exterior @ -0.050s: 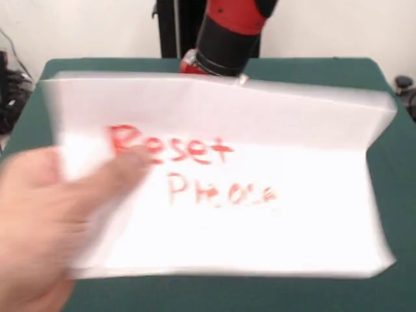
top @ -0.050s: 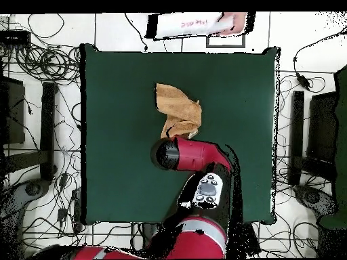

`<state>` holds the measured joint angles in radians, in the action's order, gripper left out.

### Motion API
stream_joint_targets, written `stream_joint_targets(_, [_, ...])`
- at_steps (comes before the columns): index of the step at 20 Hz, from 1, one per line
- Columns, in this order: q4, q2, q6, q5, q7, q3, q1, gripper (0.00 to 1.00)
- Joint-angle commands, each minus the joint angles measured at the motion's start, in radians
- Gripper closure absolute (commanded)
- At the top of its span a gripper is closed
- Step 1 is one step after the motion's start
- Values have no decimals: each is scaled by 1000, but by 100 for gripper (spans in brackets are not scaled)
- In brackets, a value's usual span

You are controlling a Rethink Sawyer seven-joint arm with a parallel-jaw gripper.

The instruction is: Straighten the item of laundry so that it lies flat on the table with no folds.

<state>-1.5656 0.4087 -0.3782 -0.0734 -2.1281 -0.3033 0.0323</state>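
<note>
Overhead view, left to right. Tangled cables (top @ -0.050s: 47, 64) and dark equipment lie on the floor beyond the left edge of the counter (top @ -0.050s: 115, 135). The left portion of the green surface is bare from far edge to near edge, giving wide open room on that side.

Near the counter's middle, slightly toward the far edge, lies the towel (top @ -0.050s: 179, 112). It is tan, crumpled and folded on itself into an irregular shape, broader at the far end and narrowing to a bunched fold at the end nearest the arm. It is not flat. No stripes or tag can be made out. It sits well clear of all four counter edges.

Touching or just over the towel's near end is the red and black arm (top @ -0.050s: 193, 156), reaching in from the base side. The end effector lies under the arm's head and is hidden; whether it is apart or together cannot be told.

To the right of the arm the green surface is again bare up to the right edge. More cables and dark stands lie beyond it.

Front view: a blurred hand (exterior @ -0.050s: 45, 221) at the left holds a white paper sheet (exterior @ -0.050s: 260, 214) with red handwriting. The first word reads "Reset". The sheet hides most of the counter, towel included.
</note>
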Motion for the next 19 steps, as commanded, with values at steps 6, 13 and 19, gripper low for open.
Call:
stream_joint_targets(6, [-84, 35, 83, -53, 43, 291, -154, 0])
stream_joint_targets(13, [-95, 48, 6, -41, -37, 274, -156, 0])
stream_joint_targets(19, [-90, 44, -64, -73, 57, 326, -217, 0])
